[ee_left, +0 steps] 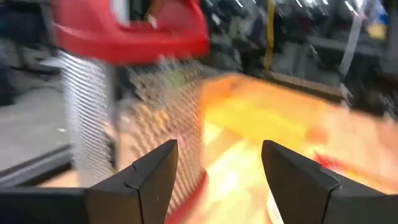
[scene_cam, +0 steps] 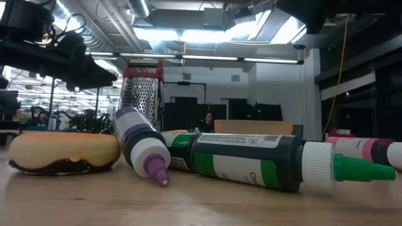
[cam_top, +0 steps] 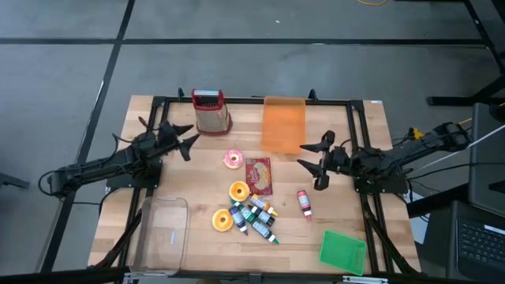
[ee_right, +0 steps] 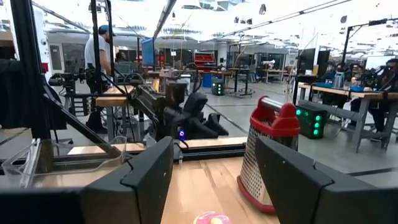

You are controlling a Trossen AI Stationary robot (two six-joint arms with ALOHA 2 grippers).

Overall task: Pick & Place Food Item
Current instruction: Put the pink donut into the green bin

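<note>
- Left pincer (cam_top: 187, 136) – fingers spread wide, holding nothing – sits just beside the red-topped grater (cam_top: 211, 111).
- Right pincer (cam_top: 312, 161) gapes wide, empty, above the tabletop (cam_top: 371, 142).
- Between them lies the pink donut (cam_top: 233, 159), apart from both, beside a red packet (cam_top: 259, 174).

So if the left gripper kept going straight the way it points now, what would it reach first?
Most likely the red-handled grater. The left gripper stands open beside it, and its wrist view shows the grater just ahead, slightly to one side, so it might only graze it.
</note>
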